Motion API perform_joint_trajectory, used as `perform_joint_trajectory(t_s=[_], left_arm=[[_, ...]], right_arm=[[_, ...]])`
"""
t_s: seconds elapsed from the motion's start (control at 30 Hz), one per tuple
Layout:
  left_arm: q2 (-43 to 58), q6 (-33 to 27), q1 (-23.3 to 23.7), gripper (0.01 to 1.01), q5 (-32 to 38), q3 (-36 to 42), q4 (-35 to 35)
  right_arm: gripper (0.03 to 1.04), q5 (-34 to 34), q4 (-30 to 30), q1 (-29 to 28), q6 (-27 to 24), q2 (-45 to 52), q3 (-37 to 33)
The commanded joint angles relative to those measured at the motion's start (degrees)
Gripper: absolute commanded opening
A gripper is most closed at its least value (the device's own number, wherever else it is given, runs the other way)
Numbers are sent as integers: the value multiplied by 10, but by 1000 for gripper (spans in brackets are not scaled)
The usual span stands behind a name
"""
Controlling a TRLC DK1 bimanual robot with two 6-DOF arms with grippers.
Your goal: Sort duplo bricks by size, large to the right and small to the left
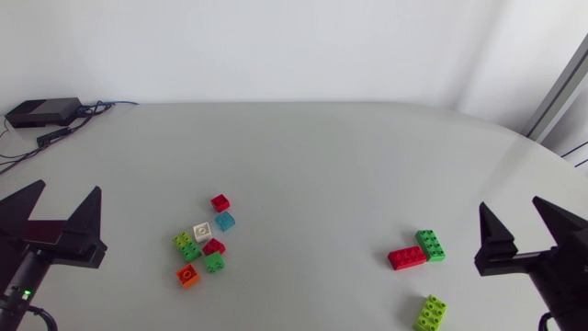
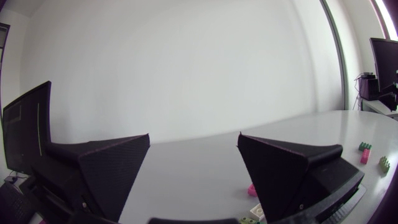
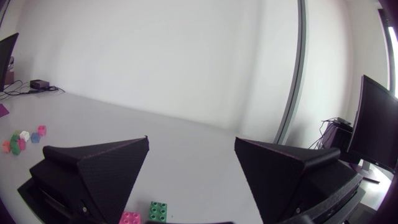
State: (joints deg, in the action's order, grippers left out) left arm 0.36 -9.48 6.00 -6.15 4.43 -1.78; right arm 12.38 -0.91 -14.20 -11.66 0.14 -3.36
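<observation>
Grey-white table point(image 1: 322, 156), bricks in two groups

Left gripper point(image 1: 69, 186) and right gripper point(image 1: 510, 202) both gape wide, holding nothing. Small bricks point(image 1: 203, 232) cluster near the left one; three large bricks point(image 1: 406, 257) lie near the right. Right wrist view catches a green brick point(image 3: 158, 210) and a red brick point(image 3: 130, 217), both cut off beneath its fingers; the lime brick point(image 1: 430, 313) shows from the head view instead.

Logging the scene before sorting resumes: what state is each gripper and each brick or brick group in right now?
left gripper: fingers open, holding nothing.
right gripper: fingers open, holding nothing.
small bricks: lying loose in one cluster, left of the middle.
red large brick: lying flat, studs up, close beside the green one.
green large brick: lying flat, studs up.
lime large brick: lying flat, studs up, apart from the other two.
</observation>
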Motion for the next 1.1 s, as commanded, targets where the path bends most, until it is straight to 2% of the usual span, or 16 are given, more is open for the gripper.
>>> perform_joint_trajectory(t_s=[0.0, 0.3, 0.47, 0.87, 1.07], left_arm=[[-12, -17, 2, 985, 1, -25, -2], [-9, -20, 3, 985, 13, -32, 29], [-9, -25, 5, 985, 17, -32, 31], [-10, -24, 1, 985, 18, -33, 27], [-10, -23, 0, 985, 18, -35, 22]], right_arm=[[993, -6, 12, 6, -12, -6, 24], [993, -67, 20, 38, -14, -6, 29], [993, -74, 20, 47, -28, -5, 36], [993, -75, 21, 65, -26, -6, 36], [993, -103, 8, 73, -23, -4, 34]])
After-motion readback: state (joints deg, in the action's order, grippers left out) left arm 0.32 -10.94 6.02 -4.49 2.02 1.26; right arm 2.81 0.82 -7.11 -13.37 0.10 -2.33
